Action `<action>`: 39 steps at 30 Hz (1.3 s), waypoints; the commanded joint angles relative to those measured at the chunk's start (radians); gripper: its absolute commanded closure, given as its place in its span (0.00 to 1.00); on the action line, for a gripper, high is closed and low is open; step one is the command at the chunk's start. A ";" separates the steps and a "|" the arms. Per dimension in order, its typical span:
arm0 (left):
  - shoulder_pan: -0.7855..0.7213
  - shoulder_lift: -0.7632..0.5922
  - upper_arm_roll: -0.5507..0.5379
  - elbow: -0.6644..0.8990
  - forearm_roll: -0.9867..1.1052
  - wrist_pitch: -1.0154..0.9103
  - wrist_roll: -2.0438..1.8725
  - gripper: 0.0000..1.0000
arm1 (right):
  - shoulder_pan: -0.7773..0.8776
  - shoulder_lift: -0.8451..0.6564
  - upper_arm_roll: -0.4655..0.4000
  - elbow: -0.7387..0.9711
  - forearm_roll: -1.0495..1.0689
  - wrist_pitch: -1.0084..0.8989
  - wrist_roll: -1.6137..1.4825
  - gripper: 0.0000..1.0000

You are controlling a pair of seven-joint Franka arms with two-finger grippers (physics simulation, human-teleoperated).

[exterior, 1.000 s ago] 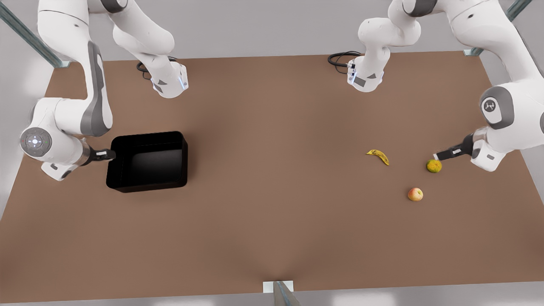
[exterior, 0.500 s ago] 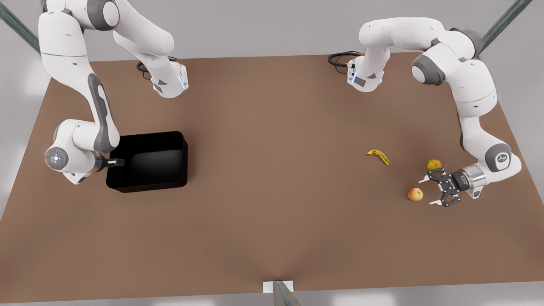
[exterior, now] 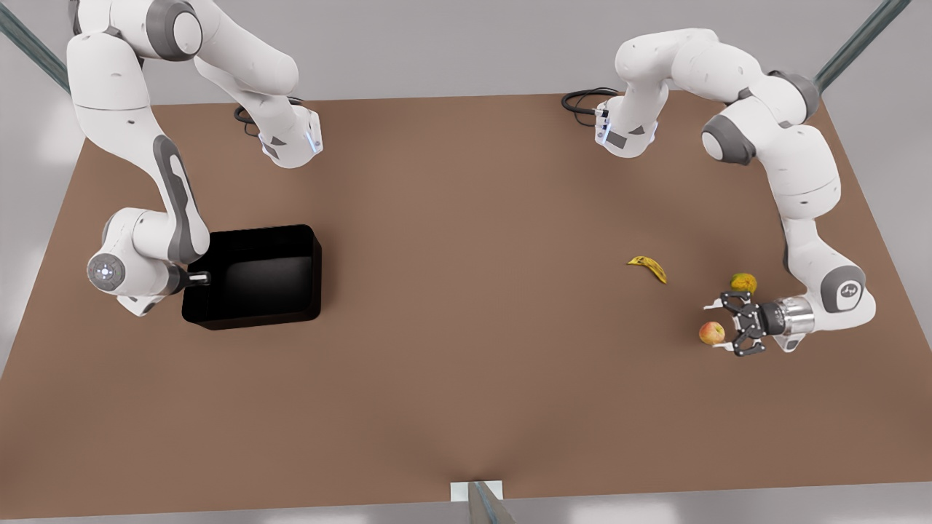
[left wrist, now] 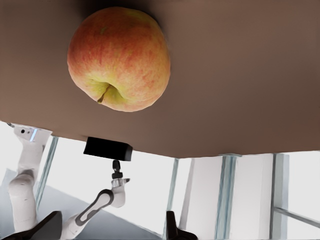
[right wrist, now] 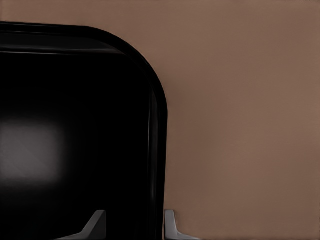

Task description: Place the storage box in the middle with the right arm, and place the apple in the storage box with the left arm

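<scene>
The black storage box (exterior: 251,276) sits on the table at the front view's left. My right gripper (exterior: 201,277) is at its outer short wall. In the right wrist view that gripper (right wrist: 132,227) is open, with one fingertip (right wrist: 96,222) inside the box (right wrist: 75,140) and the other outside, the wall between them. The red-and-yellow apple (exterior: 711,333) lies at the front view's right. My left gripper (exterior: 717,327) is open and level with it, its fingers not yet around the fruit. The apple (left wrist: 119,59) looms close in the left wrist view.
A small spotted banana (exterior: 649,268) and a greenish-yellow round fruit (exterior: 743,282) lie near the apple, the fruit just behind the left gripper. Both arm bases (exterior: 290,142) stand at the table's far edge. The brown table (exterior: 473,327) is bare between box and fruits.
The left gripper swung down from beside the greenish fruit and moved toward the apple, its fingers now close to it. The right gripper dropped and shifted slightly at the box wall.
</scene>
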 commanded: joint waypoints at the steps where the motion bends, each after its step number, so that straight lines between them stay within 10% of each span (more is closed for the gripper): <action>1: 0.000 0.008 -0.001 0.011 0.039 0.002 -0.017 0.00 | 0.000 0.000 0.000 0.000 0.000 0.000 0.000 0.71; 22: 0.034 0.011 0.017 -0.004 0.110 0.003 0.158 0.00 | 0.037 0.029 0.017 0.138 -0.001 -0.153 -0.071 0.76; 30: 0.034 0.078 0.006 -0.007 0.107 0.080 0.262 0.00 | 0.150 0.080 0.282 0.396 0.003 -0.221 -0.059 0.76; 39: 0.034 0.091 0.006 -0.012 0.098 0.135 0.256 0.00 | 0.388 0.324 0.337 0.732 0.190 -0.210 0.181 0.76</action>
